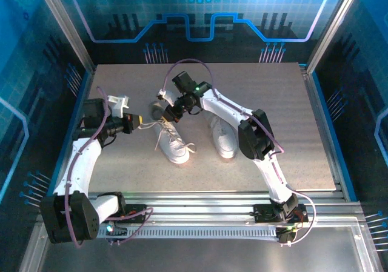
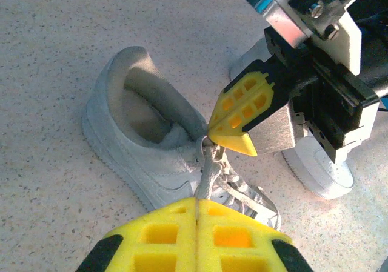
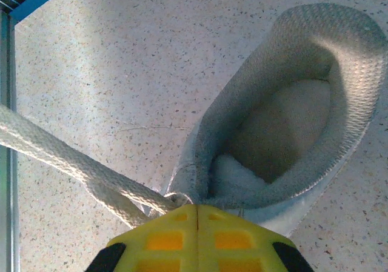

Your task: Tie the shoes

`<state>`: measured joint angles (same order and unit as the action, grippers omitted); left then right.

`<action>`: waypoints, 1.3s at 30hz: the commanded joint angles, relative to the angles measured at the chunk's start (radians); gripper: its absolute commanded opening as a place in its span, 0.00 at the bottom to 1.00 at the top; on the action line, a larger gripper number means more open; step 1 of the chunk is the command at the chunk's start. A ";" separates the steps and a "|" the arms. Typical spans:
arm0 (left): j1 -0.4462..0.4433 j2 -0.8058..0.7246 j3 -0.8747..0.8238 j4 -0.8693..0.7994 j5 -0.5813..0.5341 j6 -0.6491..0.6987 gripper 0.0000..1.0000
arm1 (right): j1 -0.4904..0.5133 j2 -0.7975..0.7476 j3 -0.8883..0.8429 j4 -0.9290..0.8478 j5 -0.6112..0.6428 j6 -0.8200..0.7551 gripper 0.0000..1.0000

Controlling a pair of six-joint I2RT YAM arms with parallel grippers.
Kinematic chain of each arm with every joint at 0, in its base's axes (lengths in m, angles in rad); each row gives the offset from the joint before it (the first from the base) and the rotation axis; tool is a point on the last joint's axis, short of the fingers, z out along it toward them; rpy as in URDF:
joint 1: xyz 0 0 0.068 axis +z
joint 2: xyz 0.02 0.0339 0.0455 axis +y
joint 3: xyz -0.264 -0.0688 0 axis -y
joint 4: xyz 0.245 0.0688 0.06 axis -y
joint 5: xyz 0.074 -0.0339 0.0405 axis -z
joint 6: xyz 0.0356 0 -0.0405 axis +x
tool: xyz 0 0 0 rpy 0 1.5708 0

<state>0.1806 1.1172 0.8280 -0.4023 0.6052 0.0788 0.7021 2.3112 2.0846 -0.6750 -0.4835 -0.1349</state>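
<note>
Left pincer (image 1: pixel 140 122) and right pincer (image 1: pixel 171 112) flank the laces (image 1: pixel 161 126) of one shoe (image 1: pixel 177 148).

A speckled beige tabletop (image 1: pixel 291 132) sits inside blue circuit-patterned walls (image 1: pixel 200 11), metal rail (image 1: pixel 212 229) in front.

Shoes (image 1: pixel 177 149) white, upright, side by side; one lace (image 3: pixel 60 157) taut.

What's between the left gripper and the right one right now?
A short stretch of white lace, pinched at one end by the left gripper and at the other by the right gripper, running over the shoe. The left wrist view shows it best.
</note>
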 commanded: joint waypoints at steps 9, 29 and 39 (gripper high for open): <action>0.040 0.010 0.018 -0.076 -0.022 0.045 0.00 | -0.002 -0.214 -0.304 0.325 0.016 0.024 0.00; 0.042 0.081 0.015 -0.098 -0.044 0.072 0.00 | -0.039 -0.351 -0.623 0.828 -0.019 0.166 0.00; 0.042 0.042 -0.001 -0.026 -0.090 0.140 0.41 | -0.059 -0.314 -0.607 0.772 -0.139 0.049 0.00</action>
<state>0.2134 1.1965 0.8280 -0.4641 0.5339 0.1699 0.6571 1.9926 1.4651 0.1005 -0.5655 -0.0231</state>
